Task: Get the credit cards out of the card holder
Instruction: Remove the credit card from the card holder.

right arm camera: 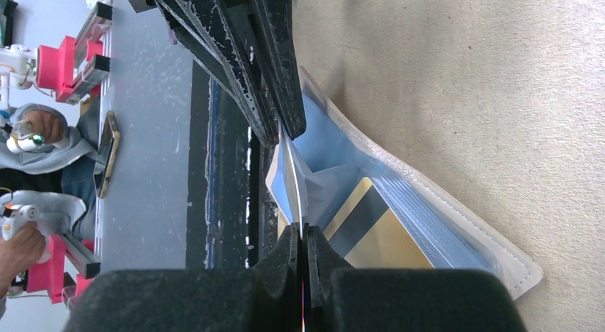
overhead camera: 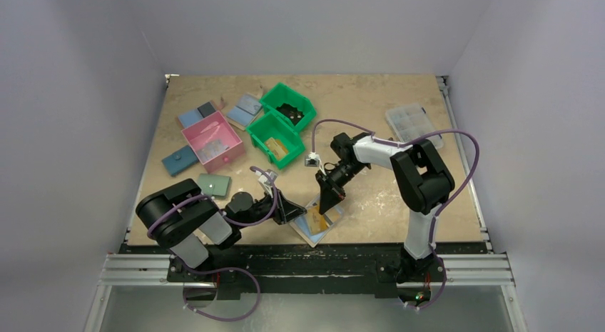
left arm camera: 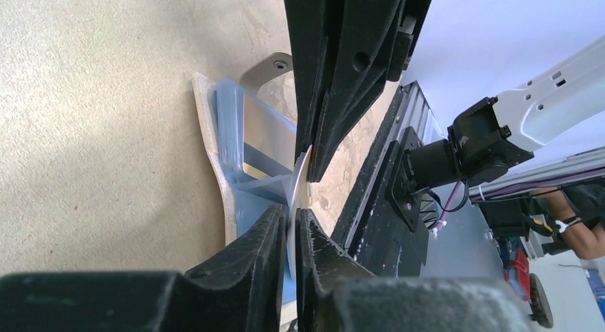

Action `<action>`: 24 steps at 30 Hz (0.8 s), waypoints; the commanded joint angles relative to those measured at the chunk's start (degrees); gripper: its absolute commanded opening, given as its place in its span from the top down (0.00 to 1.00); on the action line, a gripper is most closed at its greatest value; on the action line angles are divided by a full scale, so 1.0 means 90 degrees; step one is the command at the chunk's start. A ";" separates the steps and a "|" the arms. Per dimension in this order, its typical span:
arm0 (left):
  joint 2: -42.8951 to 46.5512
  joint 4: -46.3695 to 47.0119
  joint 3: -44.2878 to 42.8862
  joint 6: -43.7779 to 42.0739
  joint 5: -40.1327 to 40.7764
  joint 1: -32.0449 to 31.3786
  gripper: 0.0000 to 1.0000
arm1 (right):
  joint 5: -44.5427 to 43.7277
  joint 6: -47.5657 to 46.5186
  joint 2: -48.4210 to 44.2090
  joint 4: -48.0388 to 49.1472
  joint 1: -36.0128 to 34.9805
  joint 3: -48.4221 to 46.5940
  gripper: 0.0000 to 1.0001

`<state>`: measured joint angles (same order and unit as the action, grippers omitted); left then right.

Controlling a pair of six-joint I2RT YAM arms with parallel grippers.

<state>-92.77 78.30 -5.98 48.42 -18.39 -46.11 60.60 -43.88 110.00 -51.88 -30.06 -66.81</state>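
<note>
Gold credit card (right arm camera: 389, 250) sits pocketed in card holder (right arm camera: 499, 264); right gripper (right arm camera: 303, 239) clamps its blue flap (right arm camera: 289, 178), left gripper (left arm camera: 291, 218) nearly closed there, grip unclear; extraction pending.

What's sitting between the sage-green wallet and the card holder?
The left arm's wrist and left gripper lie between sage-green wallet and card holder; the top view shows it.
</note>
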 commanded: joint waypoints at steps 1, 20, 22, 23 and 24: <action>0.0109 0.0278 -0.0024 -0.0079 -0.0069 0.0045 0.89 | 0.0005 -0.0123 -0.0161 -0.0045 0.0085 -0.0197 1.00; -0.0079 0.0500 0.0088 0.0045 -0.0200 0.0234 1.00 | -0.0132 -0.0065 -0.0151 -0.0024 0.0271 -0.0155 1.00; -0.0120 0.0532 0.0079 0.0063 -0.0217 0.0240 0.99 | -0.0139 -0.0092 -0.0142 -0.0045 0.0275 -0.0151 1.00; -0.0126 0.0551 0.0078 0.0069 -0.0229 0.0238 0.98 | -0.0141 -0.0114 -0.0133 -0.0060 0.0279 -0.0155 1.00; -0.0138 0.0564 0.0080 0.0074 -0.0231 0.0245 0.98 | -0.0155 -0.0120 -0.0125 -0.0072 0.0277 -0.0155 1.00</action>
<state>-93.47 78.81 -5.69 48.73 -19.07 -44.29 60.31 -43.79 110.00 -51.92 -28.03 -66.81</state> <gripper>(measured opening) 0.033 0.036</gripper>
